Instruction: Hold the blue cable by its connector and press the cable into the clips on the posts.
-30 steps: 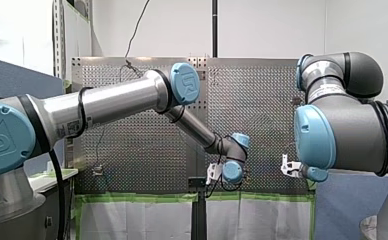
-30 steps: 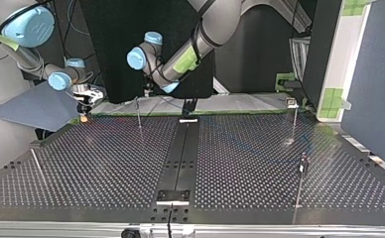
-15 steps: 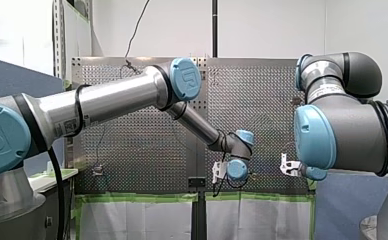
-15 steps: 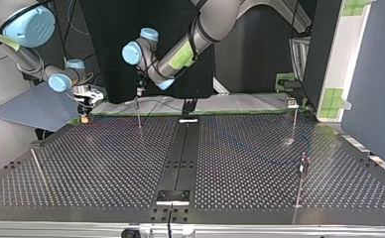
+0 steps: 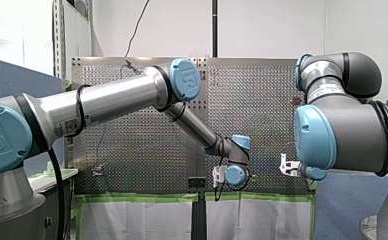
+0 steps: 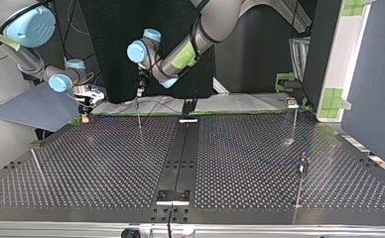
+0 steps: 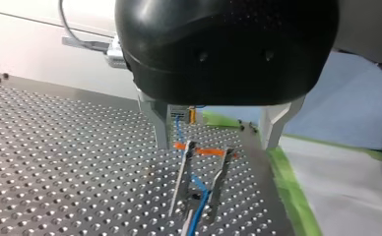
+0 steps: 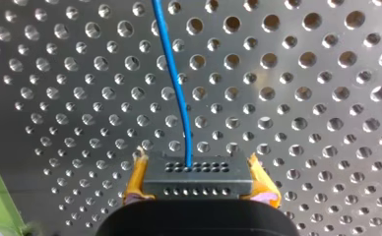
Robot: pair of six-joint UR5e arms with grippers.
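My right gripper [image 8: 199, 189] is shut with its yellow pads on the black connector [image 8: 196, 174], low over the perforated table. The blue cable [image 8: 176, 83] runs out of the connector across the plate. In the top view my right gripper [image 6: 85, 113] sits at the table's far left corner. My left gripper [image 7: 217, 143] is open, its fingers standing wide on either side of a thin post's metal clip [image 7: 199, 182]. The blue cable [image 7: 199, 206] passes between the clip's prongs. Beyond it shows the connector [image 7: 181, 112]. In the top view my left gripper [image 6: 140, 91] hangs over that post [image 6: 139, 114].
Other thin posts stand at the top view's right [image 6: 294, 119], nearer right [image 6: 302, 171] and near left [image 6: 37, 168]. A black rail [image 6: 180, 148] runs down the table's middle. Green tape [image 7: 287, 182] marks the table's edge beside my left gripper.
My left arm's wrist swung toward the top view's left, then came back a little and settled over the post. My right arm has not moved.
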